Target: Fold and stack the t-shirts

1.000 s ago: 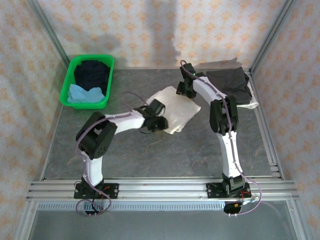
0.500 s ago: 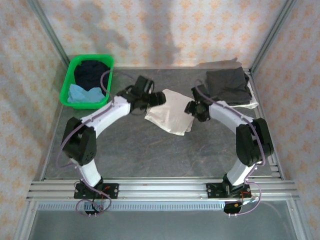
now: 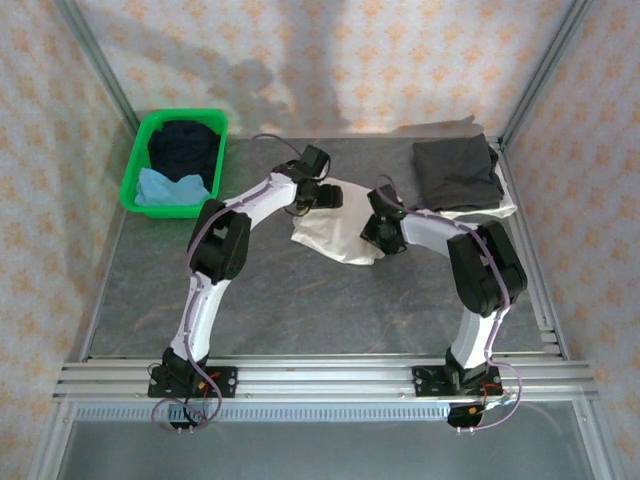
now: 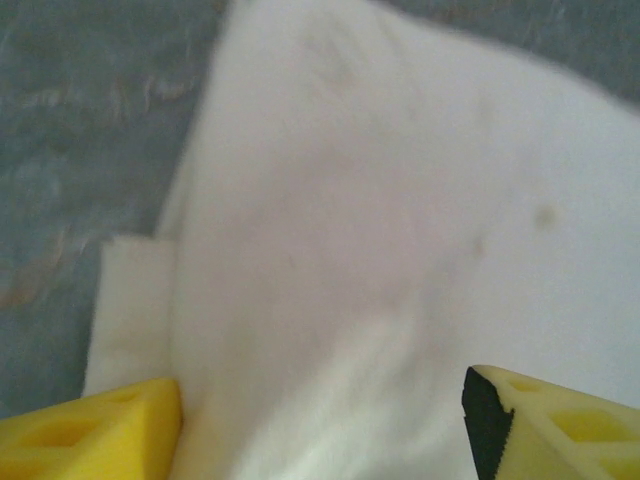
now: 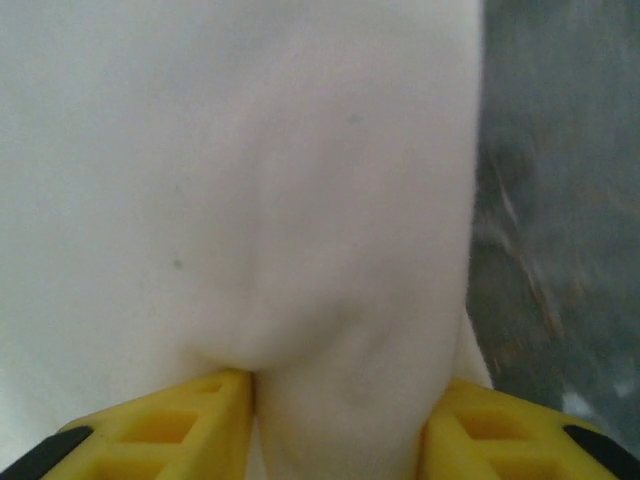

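Note:
A folded off-white t-shirt (image 3: 335, 228) lies mid-table. My left gripper (image 3: 328, 196) sits low over its far left edge; in the left wrist view this gripper (image 4: 322, 405) is open, its yellow fingertips (image 4: 100, 430) wide apart with flat off-white t-shirt (image 4: 380, 230) between them. At the shirt's right edge, my right gripper (image 3: 372, 232) is part open around a raised fold of it, which bulges between the yellow fingers (image 5: 170, 430) in the right wrist view (image 5: 338, 400). A folded dark grey t-shirt (image 3: 457, 172) lies at the back right. Dark navy (image 3: 185, 145) and light blue (image 3: 165, 188) t-shirts fill the basket.
The green plastic basket (image 3: 130, 185) stands at the back left. A pale cloth (image 3: 503, 207) shows under the grey shirt near the right frame rail (image 3: 530, 260). Bare grey tabletop (image 3: 300, 310) stretches in front of the off-white shirt.
Both arms have swung in onto the off-white shirt: the left gripper went from its near side to its far left edge, the right from the far side to its right edge, closing on a fold.

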Robot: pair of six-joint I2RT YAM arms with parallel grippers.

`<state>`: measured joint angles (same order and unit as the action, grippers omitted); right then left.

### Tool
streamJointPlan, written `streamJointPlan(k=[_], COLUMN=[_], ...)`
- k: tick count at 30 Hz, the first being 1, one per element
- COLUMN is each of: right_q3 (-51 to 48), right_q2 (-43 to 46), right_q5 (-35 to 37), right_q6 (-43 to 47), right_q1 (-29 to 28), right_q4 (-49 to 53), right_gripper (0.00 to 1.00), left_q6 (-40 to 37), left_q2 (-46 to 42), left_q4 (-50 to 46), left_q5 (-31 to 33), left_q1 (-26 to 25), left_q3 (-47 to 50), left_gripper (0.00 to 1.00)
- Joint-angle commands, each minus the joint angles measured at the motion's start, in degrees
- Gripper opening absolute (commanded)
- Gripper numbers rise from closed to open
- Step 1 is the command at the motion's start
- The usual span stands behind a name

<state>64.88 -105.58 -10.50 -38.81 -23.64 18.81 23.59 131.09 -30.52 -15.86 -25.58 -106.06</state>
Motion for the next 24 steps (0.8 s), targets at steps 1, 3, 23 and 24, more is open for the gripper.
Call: streamJointPlan(k=[1,3,23,24], right_q3=[4.4,7.9,2.9,1.4], right_q2=[-4.7,-6.5,6.2,6.3], right_q5=[1.6,2.4,3.2,2.4], right_q6=[3.7,6.0,7.7,6.5], right_q1=[2.5,3.6,-1.6,-3.2], right_q4=[3.1,5.1,7.2,5.9], right_gripper=[0.42,0.43,0.53,0.53], left_q6=[-1.3,-0.6,2.6,1.7], left_q2=[-2.9,-6.1,-23.3,-21.1], left_q4=[-2.0,-0.7,-3.2,-3.6], left_q5=[0.6,2.2,5.7,5.7], left_q1=[-0.7,-1.4,0.9,1.7], left_q3=[7.9,13.2,20.2,17.7], left_gripper=[0.72,0.70,0.79,0.79])
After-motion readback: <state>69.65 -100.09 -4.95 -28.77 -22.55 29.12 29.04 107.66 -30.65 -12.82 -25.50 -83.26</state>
